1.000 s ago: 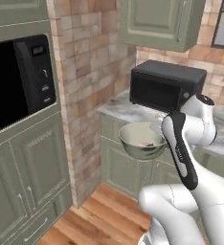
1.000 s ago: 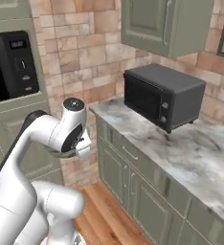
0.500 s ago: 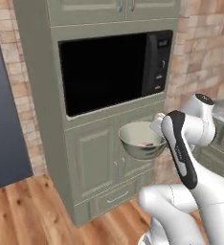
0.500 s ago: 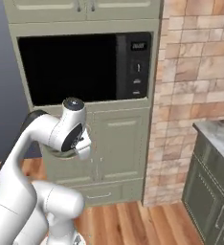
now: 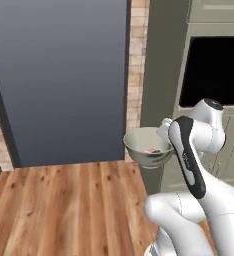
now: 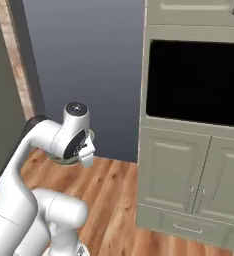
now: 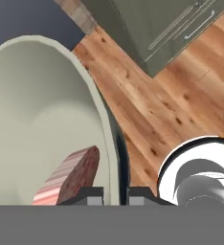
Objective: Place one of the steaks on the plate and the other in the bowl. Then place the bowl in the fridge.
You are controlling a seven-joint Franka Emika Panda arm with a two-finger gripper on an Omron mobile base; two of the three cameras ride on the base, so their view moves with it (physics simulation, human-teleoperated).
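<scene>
So on the left there's a big slate-grey panel (image 5: 64,80), with wood floor (image 5: 64,200) in front of it. The bowl (image 5: 148,147) is up in the air, nowhere near any counter, carried just right of the slate-grey panel in the left base view. My guess is it's held level and close to the arm so the meat doesn't slide out on the way over.

The gripper (image 7: 115,194) has the bowl by its rim: in the hand view the jaws are pinched tight on the wall, one tip inside, one outside. Makes sense as a grip, since the bowl is too wide to grab any other way.

Inside the bowl there's one steak (image 7: 71,179), red-pink with pale streaks, lying against the inner wall close to the pinched edge. You can also spot a bit of pink in it from the left base view.

Further right is the green cabinet (image 6: 189,175) with a dark built-in microwave (image 6: 196,82) in it. In the right base view the arm mostly hides the bowl.

So I'd say the bowl part is done, the fridge bit isn't.
</scene>
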